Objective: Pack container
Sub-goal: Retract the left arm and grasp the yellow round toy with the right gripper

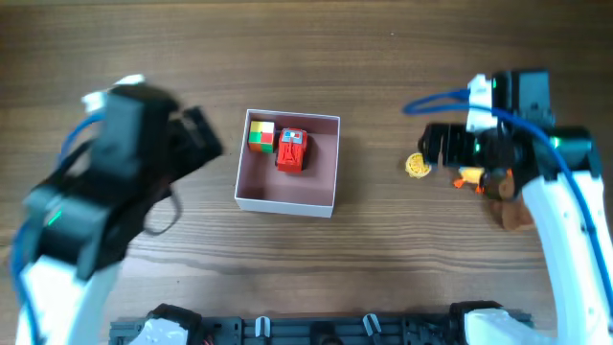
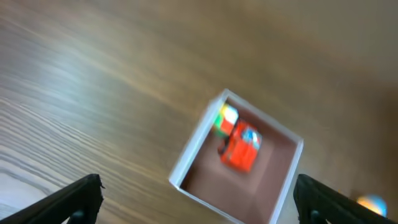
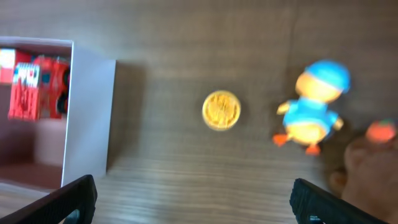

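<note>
The container is a shallow square box with white walls and a pink inside, at mid table. It holds a red toy car and a red, green and yellow cube. It also shows in the left wrist view and at the left of the right wrist view. A small yellow round toy lies right of the box. A yellow duck in blue lies further right. My left gripper is open and empty, left of the box. My right gripper is open and empty, above the yellow toy and duck.
A brown toy lies at the right, beside the duck, with a small orange-red piece on it. The arm bases sit along the table's front edge.
</note>
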Available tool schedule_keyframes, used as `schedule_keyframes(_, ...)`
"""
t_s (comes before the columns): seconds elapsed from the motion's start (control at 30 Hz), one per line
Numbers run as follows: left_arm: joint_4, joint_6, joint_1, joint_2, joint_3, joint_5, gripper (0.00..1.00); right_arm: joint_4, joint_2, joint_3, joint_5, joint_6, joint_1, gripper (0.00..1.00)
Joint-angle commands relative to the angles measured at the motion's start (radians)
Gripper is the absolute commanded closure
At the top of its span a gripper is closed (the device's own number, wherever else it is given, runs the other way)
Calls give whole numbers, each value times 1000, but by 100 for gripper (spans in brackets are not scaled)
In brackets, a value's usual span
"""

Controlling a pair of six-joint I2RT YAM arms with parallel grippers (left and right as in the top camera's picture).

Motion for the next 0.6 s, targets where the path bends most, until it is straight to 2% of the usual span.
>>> schedule_keyframes(0.0,43,106,145,-54,8,89,1,-15,166,38,55,-21,4,0)
schedule_keyframes(0.07,54,164,222,-27,8,173,1,-11,280,38,54,-12,4,0)
schedule_keyframes(0.23,58,220,322,132,7,248,0,15,444,38,55,-37,10,0)
schedule_keyframes(0.4,76,238,346,323,6,280,0,61,520,38,60,-38,10,0)
schedule_keyframes(0.57,89,238,346,408,7,280,0,76,564,28,74,-46,10,1)
